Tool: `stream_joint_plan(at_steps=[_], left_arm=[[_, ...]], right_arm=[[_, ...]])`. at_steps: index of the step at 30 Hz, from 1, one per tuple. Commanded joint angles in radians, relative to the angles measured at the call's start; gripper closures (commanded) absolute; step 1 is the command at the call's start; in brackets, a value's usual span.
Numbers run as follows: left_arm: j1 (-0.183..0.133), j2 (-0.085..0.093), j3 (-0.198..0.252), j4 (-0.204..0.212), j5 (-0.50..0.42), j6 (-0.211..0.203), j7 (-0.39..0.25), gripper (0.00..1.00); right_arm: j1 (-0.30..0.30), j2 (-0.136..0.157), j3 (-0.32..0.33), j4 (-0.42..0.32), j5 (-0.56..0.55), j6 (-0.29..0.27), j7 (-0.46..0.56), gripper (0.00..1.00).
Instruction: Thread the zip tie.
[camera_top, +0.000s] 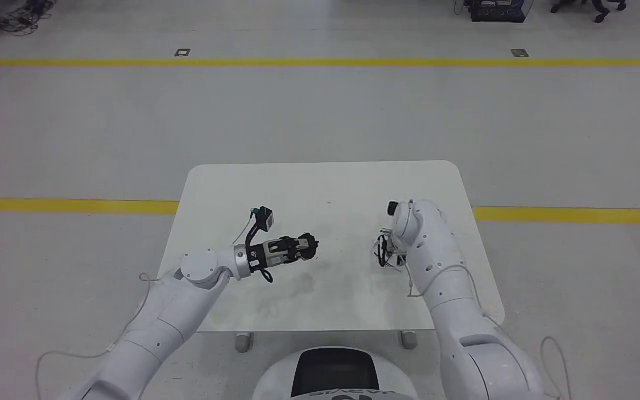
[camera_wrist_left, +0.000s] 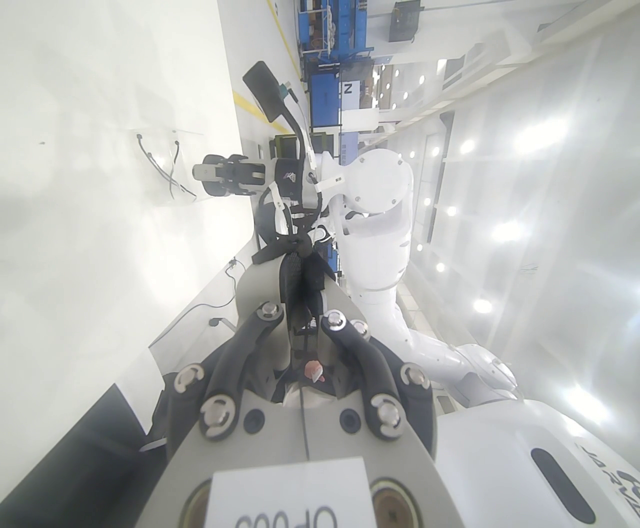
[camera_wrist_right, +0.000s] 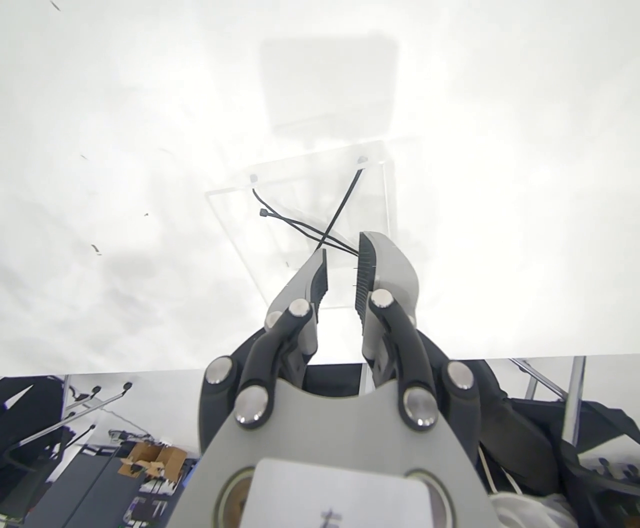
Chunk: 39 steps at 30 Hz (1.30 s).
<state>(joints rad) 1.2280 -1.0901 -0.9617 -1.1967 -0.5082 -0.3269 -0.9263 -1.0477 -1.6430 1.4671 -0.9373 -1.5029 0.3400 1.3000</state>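
— Right wrist view first: where do the zip ties (camera_wrist_right: 326, 234) lie?
— On a clear plate (camera_wrist_right: 280, 250), crossing each other. Their tail ends reach up to the tips of the right gripper (camera_wrist_right: 345, 252). Whether they touch a finger, I cannot tell.
— And its fingers?
— They stand a little apart, with a narrow gap.
— Where is the plate on the worktop (camera_top: 300, 190)?
— In the right half, between the middle and the right edge, about halfway from the front edge to the back edge.
— The left gripper (camera_top: 310, 243)?
— It hangs over the middle of the worktop, well apart from the ties, with its pads pressed together.
— Any writing?
— A white label (camera_wrist_left: 287, 492) with dark characters sits on the left gripper's base, cut by the picture edge. A second label (camera_wrist_right: 335, 492) is on the right one, with too little showing to read.
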Motion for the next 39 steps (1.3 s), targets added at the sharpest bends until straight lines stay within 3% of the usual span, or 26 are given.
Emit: stream_joint_plan(at_steps=[1, 13, 39], left_arm=[[0.000, 0.000, 0.000, 0.000, 0.000, 0.000, 0.000, 1.00], [0.000, 0.000, 0.000, 0.000, 0.000, 0.000, 0.000, 1.00], [0.000, 0.000, 0.000, 0.000, 0.000, 0.000, 0.000, 1.00]], right_arm=[[-0.009, -0.002, -0.007, -0.009, -0.011, 0.000, -0.003, 0.76], [-0.021, -0.022, -0.034, 0.007, -0.067, 0.000, -0.033, 0.76], [0.014, -0.028, -0.034, 0.127, -0.067, 0.000, -0.149, 0.77]])
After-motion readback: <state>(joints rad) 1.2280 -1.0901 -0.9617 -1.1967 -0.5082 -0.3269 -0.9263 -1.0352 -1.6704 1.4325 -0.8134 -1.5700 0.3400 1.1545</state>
